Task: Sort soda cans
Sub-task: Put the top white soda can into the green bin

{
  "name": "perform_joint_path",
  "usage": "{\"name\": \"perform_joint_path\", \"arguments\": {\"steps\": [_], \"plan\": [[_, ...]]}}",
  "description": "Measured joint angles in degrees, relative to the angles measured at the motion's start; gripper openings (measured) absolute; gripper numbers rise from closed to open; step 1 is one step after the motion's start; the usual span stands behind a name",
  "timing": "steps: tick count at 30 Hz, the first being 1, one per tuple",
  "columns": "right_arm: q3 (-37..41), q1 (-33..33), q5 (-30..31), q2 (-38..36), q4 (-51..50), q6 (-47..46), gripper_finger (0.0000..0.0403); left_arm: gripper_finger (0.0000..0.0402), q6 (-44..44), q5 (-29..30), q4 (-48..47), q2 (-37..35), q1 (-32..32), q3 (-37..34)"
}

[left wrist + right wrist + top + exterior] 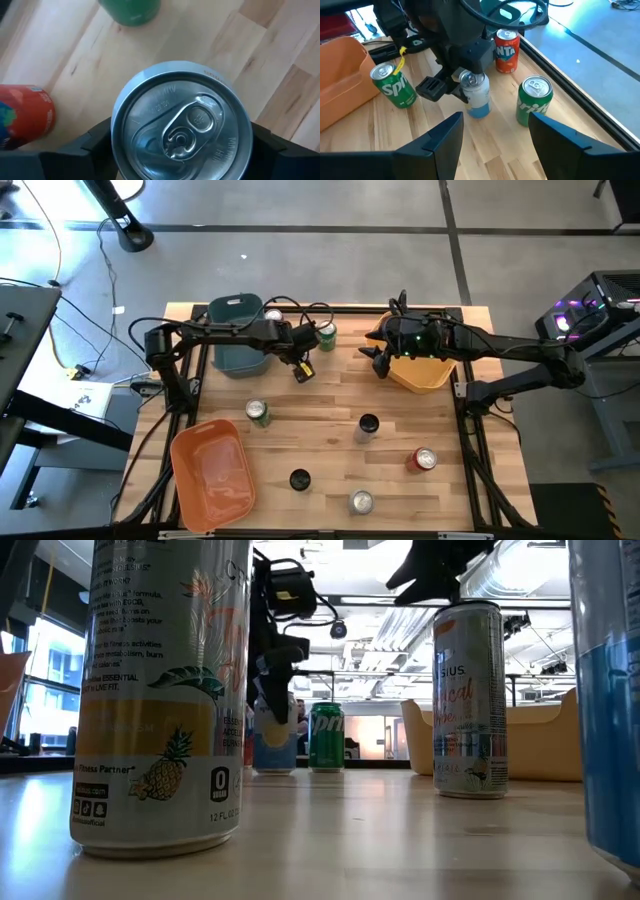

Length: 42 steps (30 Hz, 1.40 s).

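The wooden tabletop (330,395) carries three bins: an orange bin (212,471) at the front left, a dark teal bin (238,335) at the back left, and a yellow bin (425,370) at the back right.

The left arm reaches across the teal bin, and its left hand (451,86) is lowered around a silver-and-blue can (476,94) standing upright near the back edge, a finger (95,145) on either side of its top (whether the pads touch the wall I cannot tell).

The right hand (378,356) hovers over the yellow bin's near rim, fingers (442,142) spread apart with nothing between them.

Just beside the silver-and-blue can stand a green Sprite can (534,100) and an orange-red Fanta can (507,50). Another green Sprite can (259,413) stands near the orange bin. Farther forward, spaced apart, are a black can (368,425), a red can (424,459), a second black can (299,478) and a silver can (361,502).
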<state>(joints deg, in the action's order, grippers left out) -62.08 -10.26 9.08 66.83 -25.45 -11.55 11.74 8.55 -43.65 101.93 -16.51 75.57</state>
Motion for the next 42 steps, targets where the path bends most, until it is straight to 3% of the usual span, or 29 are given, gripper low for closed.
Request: {"name": "perform_joint_path", "arguments": {"steps": [8, 15, 22, 24, 30, 35, 42], "plan": [[0.0, -0.01, 0.04, -2.01, 0.21, 1.53, 0.022, 0.0276, -0.97, 1.15, -1.9, -13.78, 2.35, 0.07], [0.0, -1.06, 0.04, -2.12, 1.72, 2.32, 0.022, 0.0276, 11.14, 11.42, -11.91, -29.64, 5.82, 0.2], [0.0, -2.83, -0.11, -2.12, 5.61, 2.62, 0.022, 0.0276, 22.1, 23.17, -32.96, -33.4, 5.16, 0.06], [0.0, -3.2, -0.39, -2.12, 6.16, 2.62, 0.022, 0.0276, 23.9, 24.64, -34.76, -33.05, 4.28, -1.33], [0.0, -3.26, -0.68, -2.12, 6.47, 2.62, 0.022, 0.0276, 23.24, 17.47, -24.55, -33.09, 1.45, -12.91], [0.0, -3.23, -1.14, -2.12, 6.47, 2.58, 0.022, 0.0276, 27.63, 13.9, -17.72, -33.03, -0.96, -21.08], [0.0, -3.21, -1.16, -2.1, 6.47, 2.5, 0.022, 0.0276, 31.98, 10.83, -19.62, -33.16, -2.62, -27.19]]}}
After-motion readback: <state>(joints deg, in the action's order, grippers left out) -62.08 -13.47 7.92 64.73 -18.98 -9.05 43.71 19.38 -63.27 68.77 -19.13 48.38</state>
